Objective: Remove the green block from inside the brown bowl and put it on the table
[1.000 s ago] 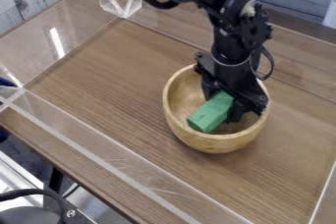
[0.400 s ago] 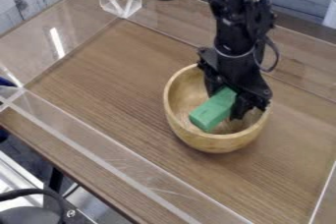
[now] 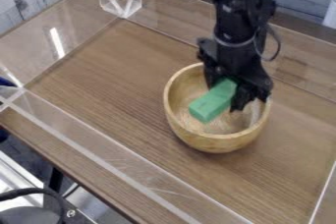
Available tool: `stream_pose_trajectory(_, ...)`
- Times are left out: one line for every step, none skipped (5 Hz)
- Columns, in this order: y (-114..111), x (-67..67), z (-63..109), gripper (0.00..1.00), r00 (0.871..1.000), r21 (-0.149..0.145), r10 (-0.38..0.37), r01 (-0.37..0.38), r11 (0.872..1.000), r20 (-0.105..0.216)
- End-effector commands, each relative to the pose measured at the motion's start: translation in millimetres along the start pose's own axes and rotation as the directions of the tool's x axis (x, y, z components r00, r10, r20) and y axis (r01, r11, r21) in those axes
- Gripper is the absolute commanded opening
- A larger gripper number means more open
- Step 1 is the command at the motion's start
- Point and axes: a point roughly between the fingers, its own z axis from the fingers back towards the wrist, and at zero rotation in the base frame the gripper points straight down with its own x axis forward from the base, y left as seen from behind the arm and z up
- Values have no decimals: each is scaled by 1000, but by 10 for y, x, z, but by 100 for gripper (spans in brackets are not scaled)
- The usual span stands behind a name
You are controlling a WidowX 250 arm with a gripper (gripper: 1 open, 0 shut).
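The brown bowl [image 3: 210, 120] sits on the table [image 3: 105, 81] right of centre. Reaching down from the top of the view, my black gripper [image 3: 234, 88] is shut on the upper end of the green block [image 3: 211, 102]. The block hangs tilted over the bowl's hollow, its lower end just above the inside of the bowl and below the rim. The fingertips are partly hidden by the block.
Low clear acrylic walls [image 3: 79, 140] border the tabletop on all sides. A clear bracket [image 3: 121, 2] stands at the far left corner. Open wood surface lies left of the bowl and in front of it.
The gripper has risen with the green block in it. The block has come up off the bowl's bottom toward the rim. The bowl has stayed put.
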Motion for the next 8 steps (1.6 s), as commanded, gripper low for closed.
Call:
stream_pose_trajectory(154, 336, 433, 0, 990, 43, 26, -32, 999, 136)
stream_pose_trajectory(355, 436, 413, 0, 987, 81, 98, -109, 991, 129)
stream_pose_trajectory(406, 361, 273, 0, 985, 96, 139, -148, 984, 98)
stream_pose_trajectory(490, 313, 261, 0, 986, 100, 125, -136, 986, 114)
stream_pose_trajectory(598, 324, 246, 0, 984, 107, 108, -123, 987, 139)
stream_pose_trajectory(629, 362, 199, 0, 983, 107, 84, -102, 989, 161)
stream_pose_trajectory(614, 387, 88, 0, 984, 86, 65, -80, 993, 168)
stream_pose_trajectory(587, 404, -32, 0, 984, 67, 46, -58, 996, 173)
